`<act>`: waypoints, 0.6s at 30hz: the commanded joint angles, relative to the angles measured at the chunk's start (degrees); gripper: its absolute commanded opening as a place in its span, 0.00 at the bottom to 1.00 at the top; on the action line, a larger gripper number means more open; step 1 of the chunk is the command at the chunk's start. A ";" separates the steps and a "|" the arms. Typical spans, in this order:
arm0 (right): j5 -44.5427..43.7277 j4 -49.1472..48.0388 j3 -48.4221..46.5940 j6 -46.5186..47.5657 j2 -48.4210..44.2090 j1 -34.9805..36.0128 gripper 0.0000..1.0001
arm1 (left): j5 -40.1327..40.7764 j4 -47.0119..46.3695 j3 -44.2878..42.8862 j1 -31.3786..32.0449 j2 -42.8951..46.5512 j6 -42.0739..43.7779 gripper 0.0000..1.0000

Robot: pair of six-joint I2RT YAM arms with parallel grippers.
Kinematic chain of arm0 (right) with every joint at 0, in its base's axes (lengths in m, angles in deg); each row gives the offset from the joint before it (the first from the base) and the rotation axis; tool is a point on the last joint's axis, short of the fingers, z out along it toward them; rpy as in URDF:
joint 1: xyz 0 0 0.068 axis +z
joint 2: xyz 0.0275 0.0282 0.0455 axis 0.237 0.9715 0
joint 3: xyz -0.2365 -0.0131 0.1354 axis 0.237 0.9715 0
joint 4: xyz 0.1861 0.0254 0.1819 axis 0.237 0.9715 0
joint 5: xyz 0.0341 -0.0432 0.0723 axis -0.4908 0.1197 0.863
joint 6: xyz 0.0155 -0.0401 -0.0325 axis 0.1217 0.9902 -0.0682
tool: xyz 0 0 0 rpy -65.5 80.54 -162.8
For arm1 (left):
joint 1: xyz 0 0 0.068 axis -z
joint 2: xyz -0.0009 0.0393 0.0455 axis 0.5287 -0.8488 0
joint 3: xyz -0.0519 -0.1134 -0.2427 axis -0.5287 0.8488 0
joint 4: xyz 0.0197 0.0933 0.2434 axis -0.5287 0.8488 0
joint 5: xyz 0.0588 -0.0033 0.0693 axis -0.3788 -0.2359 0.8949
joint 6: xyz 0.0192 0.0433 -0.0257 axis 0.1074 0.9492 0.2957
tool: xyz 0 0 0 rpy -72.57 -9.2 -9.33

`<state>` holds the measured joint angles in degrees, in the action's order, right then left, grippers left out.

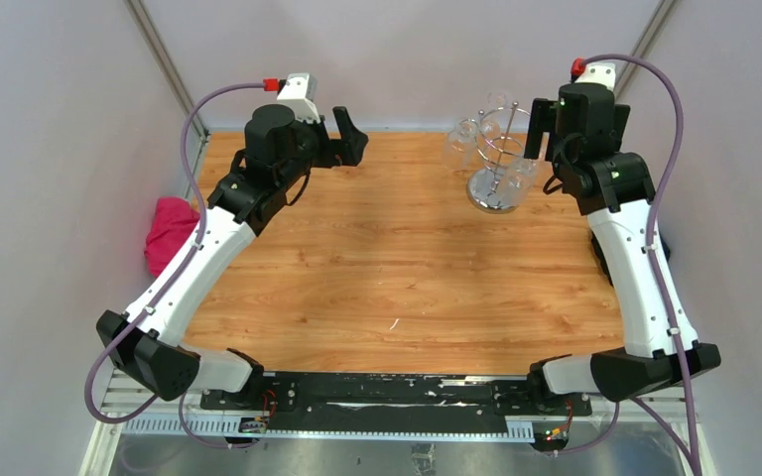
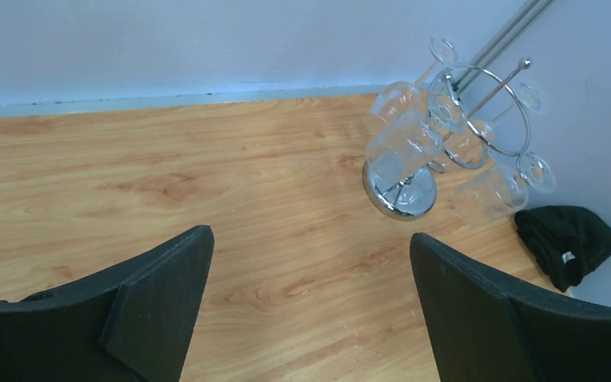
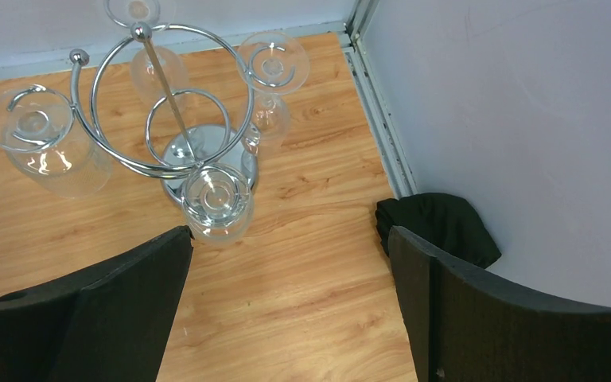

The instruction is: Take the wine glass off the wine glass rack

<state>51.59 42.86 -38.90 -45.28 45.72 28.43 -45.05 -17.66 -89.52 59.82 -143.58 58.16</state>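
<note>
Chrome wire forms the wine glass rack [image 1: 493, 188], which stands upright on its round mirrored base at the far right of the wooden worktop [image 1: 377, 278]. A clear wine glass [image 3: 216, 203] hangs upside down by its foot from a curled hook, just ahead of the right jaws; three more hang around the ring. The right jaws are spread wide, holding and touching nothing. Over the far left, well apart from the rack, the left jaws gape equally wide and empty. A black cloth [image 3: 437, 227] lies by the right wall.
</note>
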 commanded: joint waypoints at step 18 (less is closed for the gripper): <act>15.35 -8.56 17.92 -8.16 -14.69 -6.90 0.98 | -0.78 0.40 0.92 0.10 0.69 1.05 1.00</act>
<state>55.05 37.90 -25.11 -47.97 34.70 27.07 -45.12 -17.31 -89.04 59.82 -143.10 58.16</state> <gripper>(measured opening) 0.987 0.999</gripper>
